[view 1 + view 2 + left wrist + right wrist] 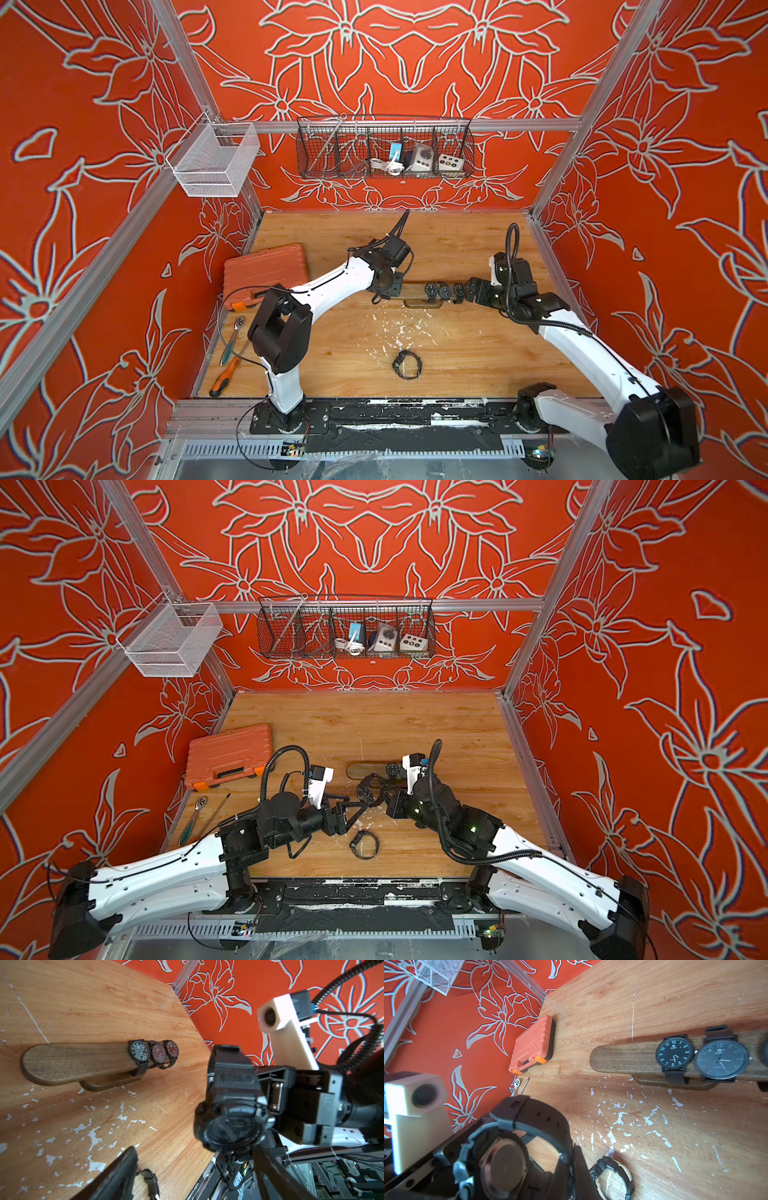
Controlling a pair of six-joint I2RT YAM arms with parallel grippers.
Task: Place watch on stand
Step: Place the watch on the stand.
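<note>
My right pincer [380, 798] clenched the chunky black watch [230, 1126], left pincer [355, 810] released beside it; three watches [153, 1054] crowded the stand [72, 1061], spare watch [364, 844] on counter [415, 729].

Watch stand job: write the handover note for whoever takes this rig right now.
Right gripper: shut on a black sports watch, held up just in front of the stand.
Left gripper: open, empty, close beside that watch.
Done: three dial watches strapped round the stand's bar at the end nearer the right arm; the other end is bare.
Left: slip the held watch onto the bar, probably over the bare end, then fetch the second black watch lying loose on the table.
</note>
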